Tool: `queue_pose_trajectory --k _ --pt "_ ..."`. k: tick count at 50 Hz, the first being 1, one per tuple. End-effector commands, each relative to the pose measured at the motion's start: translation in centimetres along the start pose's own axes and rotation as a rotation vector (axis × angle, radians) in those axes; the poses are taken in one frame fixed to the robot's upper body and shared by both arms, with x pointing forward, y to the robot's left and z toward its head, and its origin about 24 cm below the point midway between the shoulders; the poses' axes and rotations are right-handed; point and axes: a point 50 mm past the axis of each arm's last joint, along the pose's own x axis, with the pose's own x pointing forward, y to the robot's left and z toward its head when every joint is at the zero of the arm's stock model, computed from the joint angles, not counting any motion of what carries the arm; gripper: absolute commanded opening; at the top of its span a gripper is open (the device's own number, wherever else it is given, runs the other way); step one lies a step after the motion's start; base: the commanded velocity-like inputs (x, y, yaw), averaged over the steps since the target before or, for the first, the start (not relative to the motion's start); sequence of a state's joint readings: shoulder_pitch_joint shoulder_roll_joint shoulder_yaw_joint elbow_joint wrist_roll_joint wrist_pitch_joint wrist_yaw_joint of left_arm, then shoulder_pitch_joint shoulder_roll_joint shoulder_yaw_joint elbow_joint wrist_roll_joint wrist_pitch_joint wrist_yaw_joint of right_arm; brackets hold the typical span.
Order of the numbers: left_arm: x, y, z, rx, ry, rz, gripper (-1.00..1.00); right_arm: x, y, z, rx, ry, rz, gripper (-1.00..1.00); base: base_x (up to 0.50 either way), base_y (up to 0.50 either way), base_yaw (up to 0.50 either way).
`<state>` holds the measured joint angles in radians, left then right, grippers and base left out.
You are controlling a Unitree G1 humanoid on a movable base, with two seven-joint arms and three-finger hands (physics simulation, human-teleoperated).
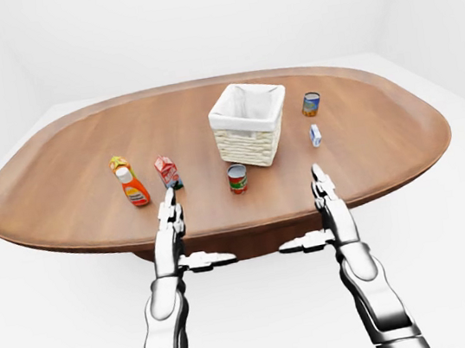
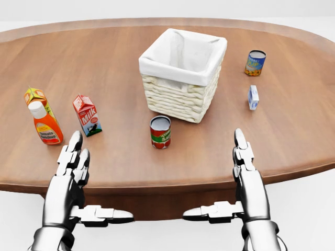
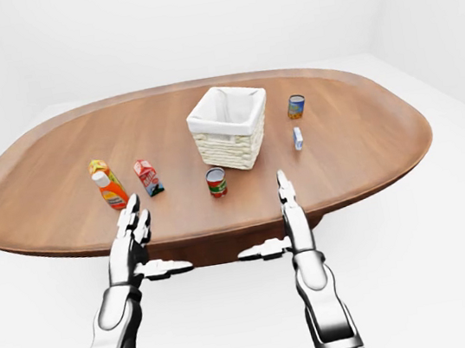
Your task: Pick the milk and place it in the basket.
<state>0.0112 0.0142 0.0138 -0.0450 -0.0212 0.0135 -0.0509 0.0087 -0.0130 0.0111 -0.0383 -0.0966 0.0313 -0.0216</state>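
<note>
1. Head view: oval table (image 2: 120,157) of glossy brown wood grain, with a rounded rim and a darker edge band along the bottom of the view.
2. Near the middle of the tabletop, one square basket (image 2: 180,91) of pale woven wicker, lined with white cloth folded over its rim, open at the top.
3. One milk (image 2: 87,115) carton, gable-topped, red and white with printed lettering, upright near the table's near-left edge, well to the left of the basket and apart from it.
4. Just left of the milk, one orange plastic bottle (image 2: 46,125) with a white cap, and close beside it, toward the top of the view, one small orange-and-yellow carton (image 2: 35,96).
5. Two cylindrical metal cans: one with a red and green label (image 2: 160,132) just below the basket in the view, one with a blue and yellow label (image 2: 255,63) toward the table's right side.
6. One small white-and-blue carton (image 2: 253,97) upright, below the blue can in the view.
7. Two silver metallic hands, segmented and shiny, at the table's near edge, each with fingers straight and thumb jutting sideways.
8. Left hand (image 2: 70,178) spread wide, empty, fingertips just below the milk and clear of it.
9. Right hand (image 2: 246,180) likewise spread and empty, well apart from the milk.
</note>
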Motion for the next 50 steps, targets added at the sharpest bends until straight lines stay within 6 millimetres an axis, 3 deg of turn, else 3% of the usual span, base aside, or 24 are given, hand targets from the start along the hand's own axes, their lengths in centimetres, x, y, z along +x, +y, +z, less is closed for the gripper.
queue_pose_trajectory --k 1,7,14,35,50 --pt "-0.8 0.4 1.7 -0.012 -0.056 -0.112 1.0 -0.6 -0.6 1.5 -0.239 -0.042 -0.08 1.0 0.0 0.0 0.0" --pt "-1.8 0.4 3.5 0.043 -0.135 -0.12 1.0 -0.7 -1.5 2.0 -0.199 -0.118 -0.08 1.0 0.0 0.0 0.0" --pt "-2.9 0.7 5.8 0.114 -0.253 -0.076 1.0 -1.8 -2.0 4.2 -0.151 -0.187 -0.027 1.0 0.0 0.0 0.0" --pt "-4.7 1.7 9.8 0.122 -0.375 -0.057 1.0 -2.9 -3.3 7.0 -0.122 -0.261 -0.017 1.0 0.0 0.0 0.0" --pt "-4.6 2.0 10.0 0.133 -0.388 -0.044 1.0 -3.8 -3.8 8.5 -0.115 -0.331 -0.024 1.0 0.0 0.0 0.0"
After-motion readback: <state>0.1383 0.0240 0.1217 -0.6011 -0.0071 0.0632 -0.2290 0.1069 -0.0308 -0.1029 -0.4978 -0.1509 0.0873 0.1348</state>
